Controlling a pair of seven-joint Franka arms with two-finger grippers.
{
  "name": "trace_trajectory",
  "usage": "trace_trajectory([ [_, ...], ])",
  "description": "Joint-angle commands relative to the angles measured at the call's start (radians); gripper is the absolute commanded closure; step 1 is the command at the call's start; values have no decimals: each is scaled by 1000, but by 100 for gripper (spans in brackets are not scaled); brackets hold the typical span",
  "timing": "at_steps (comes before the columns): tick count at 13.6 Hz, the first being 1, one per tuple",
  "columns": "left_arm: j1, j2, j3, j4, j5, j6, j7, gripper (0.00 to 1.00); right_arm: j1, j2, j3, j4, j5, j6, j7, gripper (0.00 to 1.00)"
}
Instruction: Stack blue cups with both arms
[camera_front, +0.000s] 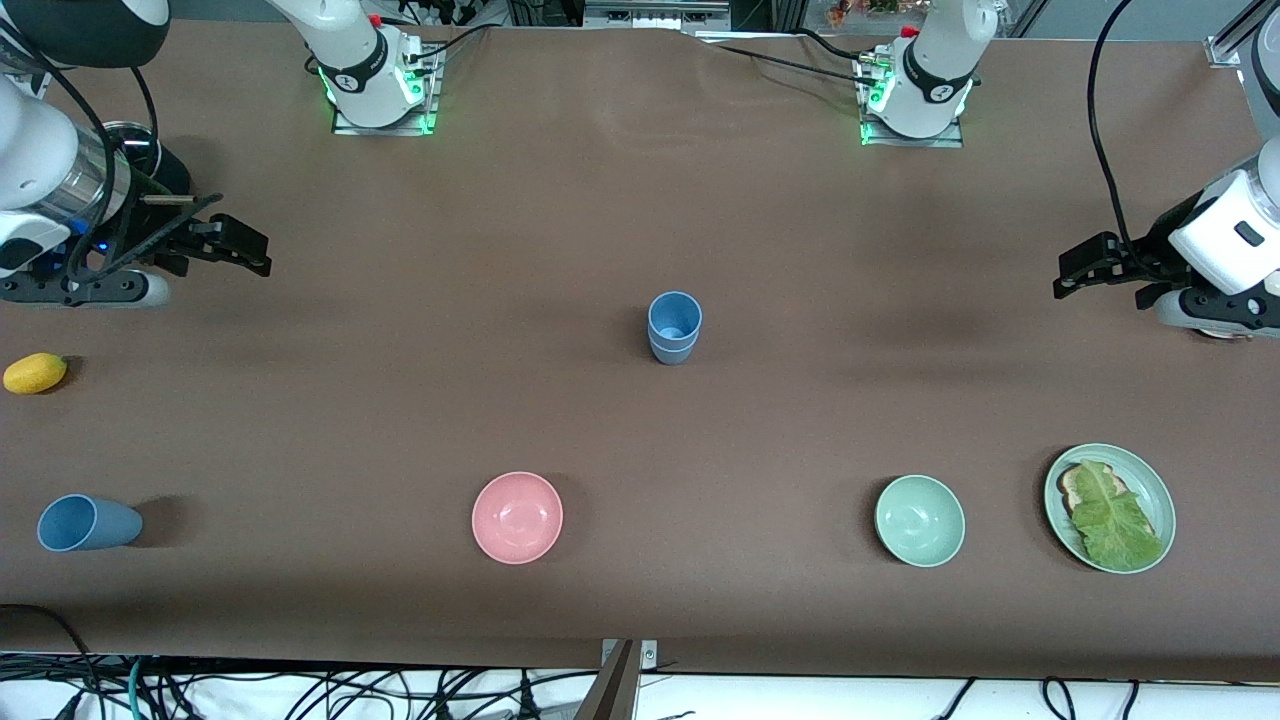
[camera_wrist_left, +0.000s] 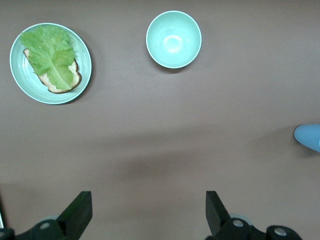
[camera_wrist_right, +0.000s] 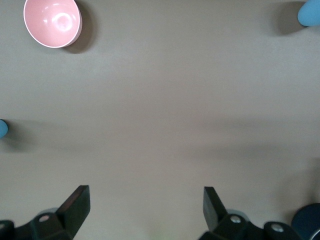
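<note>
- Brown table cover (camera_front: 640, 200) fills the front view. Dead centre sits a stack of two blue cups (camera_front: 674, 327), upright, one nested in the other. A third blue cup (camera_front: 88, 523) lies on its side at the right arm's end, near the front edge, nearer the camera than the lemon (camera_front: 35, 373). Pink bowl (camera_front: 517, 517), green bowl (camera_front: 920, 521) and a green plate (camera_front: 1150, 480) with toast and lettuce (camera_front: 1112, 520) line the near edge.
- Right gripper (camera_front: 235, 245) hovers over bare table at its own end; left gripper (camera_front: 1085, 268) hovers over its end too. Neither holds anything.
- Left wrist view: left gripper's fingers (camera_wrist_left: 80, 212) spread wide, nothing between them. Plate, green bowl, and a sliver of blue cup at the frame edge.
- Right wrist view: fingers (camera_wrist_right: 77, 205) also parted and empty. Pink bowl plus bits of blue cup at two edges.
- My read: two stacked, one to go. Next move probably falls to the right arm, grabbing the tipped cup, which means gripping it sideways and righting it before dropping it on the stack.
</note>
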Motion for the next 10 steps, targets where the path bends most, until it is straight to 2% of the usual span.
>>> trace_trajectory([
  [1, 3, -11, 0, -3, -22, 0, 17, 0, -20, -24, 6, -17, -2, -12, -5, 0],
  [10, 3, -11, 0, -3, -22, -1, 18, 0, -25, -18, 6, 32, -32, -14, -14, 0],
])
